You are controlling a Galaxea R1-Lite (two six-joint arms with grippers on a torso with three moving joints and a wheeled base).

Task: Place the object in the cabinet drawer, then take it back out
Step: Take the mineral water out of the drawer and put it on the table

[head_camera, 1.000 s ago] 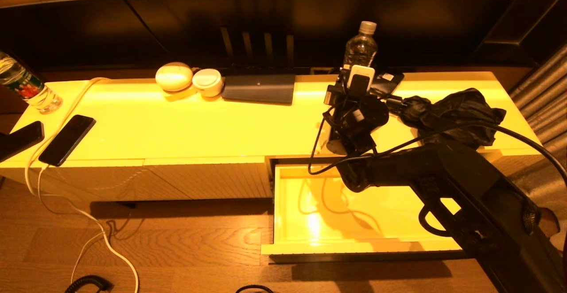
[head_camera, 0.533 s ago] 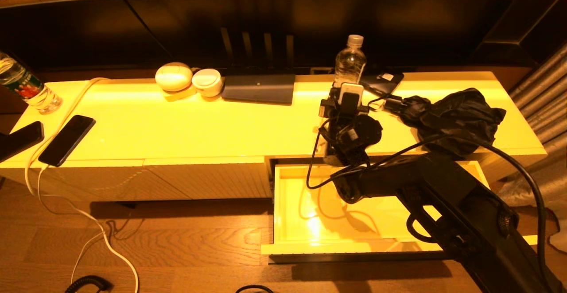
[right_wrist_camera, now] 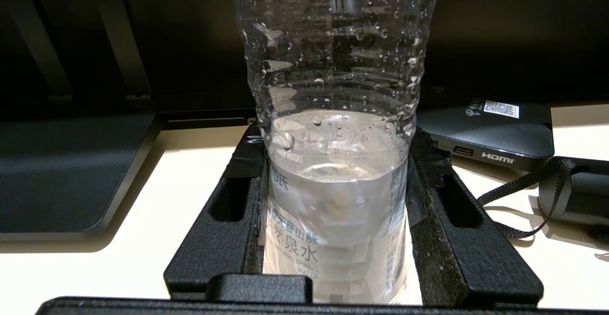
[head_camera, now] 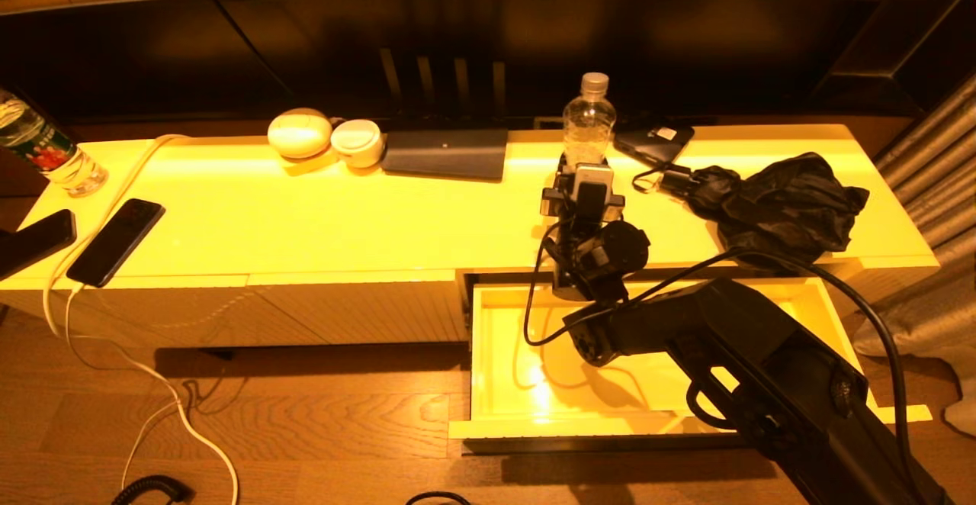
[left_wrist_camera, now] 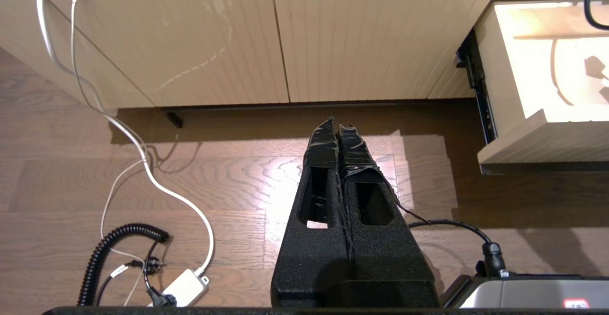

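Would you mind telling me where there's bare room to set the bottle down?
The open drawer is bare inside. The cabinet top is free between the phone and right gripper. Crowded near the black cloth and box.

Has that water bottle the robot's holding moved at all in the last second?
Yes. The water bottle, gripped in the right hand, has shifted left and nearer the open cabinet drawer, judged against the black set-top box behind it.
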